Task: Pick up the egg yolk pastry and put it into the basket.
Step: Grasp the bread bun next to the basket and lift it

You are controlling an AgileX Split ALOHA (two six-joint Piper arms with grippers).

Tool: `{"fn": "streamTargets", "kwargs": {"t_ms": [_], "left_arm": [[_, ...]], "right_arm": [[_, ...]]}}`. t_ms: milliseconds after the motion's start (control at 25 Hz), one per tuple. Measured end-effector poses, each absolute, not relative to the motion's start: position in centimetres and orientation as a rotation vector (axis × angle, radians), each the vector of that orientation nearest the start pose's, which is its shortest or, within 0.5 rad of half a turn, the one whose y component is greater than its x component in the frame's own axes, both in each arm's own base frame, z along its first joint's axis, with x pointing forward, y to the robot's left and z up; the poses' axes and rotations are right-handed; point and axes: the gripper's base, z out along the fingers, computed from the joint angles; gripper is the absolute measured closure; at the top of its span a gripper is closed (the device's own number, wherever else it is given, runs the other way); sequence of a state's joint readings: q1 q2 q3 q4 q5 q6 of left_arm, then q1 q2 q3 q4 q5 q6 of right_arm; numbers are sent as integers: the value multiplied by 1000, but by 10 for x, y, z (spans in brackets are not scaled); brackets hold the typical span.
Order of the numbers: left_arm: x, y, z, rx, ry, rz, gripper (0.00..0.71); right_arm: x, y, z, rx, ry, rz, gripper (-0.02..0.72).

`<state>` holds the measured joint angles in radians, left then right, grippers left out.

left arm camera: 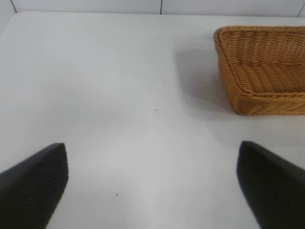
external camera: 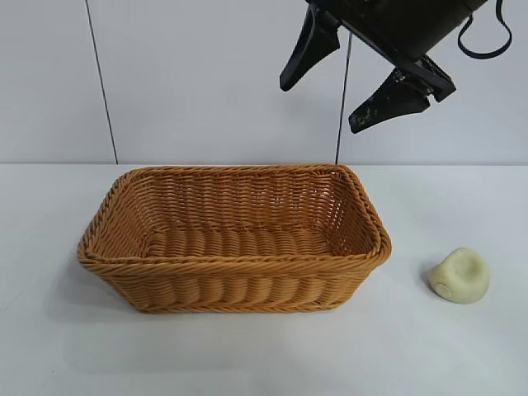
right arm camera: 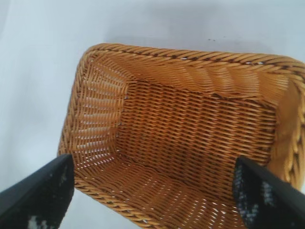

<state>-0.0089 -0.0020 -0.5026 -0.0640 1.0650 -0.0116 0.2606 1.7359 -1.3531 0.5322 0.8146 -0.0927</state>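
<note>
Take the egg yolk pastry [external camera: 460, 275], likely light, soft and crumbly, gently across its rounded sides with your right gripper [external camera: 355, 82], now spread wide and empty above the basket [external camera: 235, 285]

We held our right gripper [external camera: 355, 82] high in the air, tilted steeply downward, its jaws spread wide with nothing between them. Our left gripper [left arm camera: 152, 183] sat low, pointing gently downward, its jaws also wide apart and empty. Neither gripper touched anything.
</note>
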Motion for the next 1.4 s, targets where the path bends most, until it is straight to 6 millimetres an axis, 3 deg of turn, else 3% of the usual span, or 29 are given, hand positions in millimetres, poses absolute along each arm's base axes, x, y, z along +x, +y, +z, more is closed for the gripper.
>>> {"fn": "streamTargets", "kwargs": {"t_ms": [200, 320, 600, 760, 1400], "left_arm": [[-6, -5, 278, 1, 2043, -89, 18], [-6, -5, 278, 1, 2043, -89, 18], [-6, -5, 278, 1, 2043, -89, 18], [-6, -5, 278, 1, 2043, -89, 18], [-6, -5, 278, 1, 2042, -88, 18]], "right_arm": [[354, 107, 278, -124, 2754, 332, 59], [355, 88, 276, -70, 2794, 219, 59], [360, 51, 275, 60, 2818, 210, 59], [360, 47, 269, 56, 2853, 208, 59], [387, 47, 139, 56, 3211, 121, 59]]}}
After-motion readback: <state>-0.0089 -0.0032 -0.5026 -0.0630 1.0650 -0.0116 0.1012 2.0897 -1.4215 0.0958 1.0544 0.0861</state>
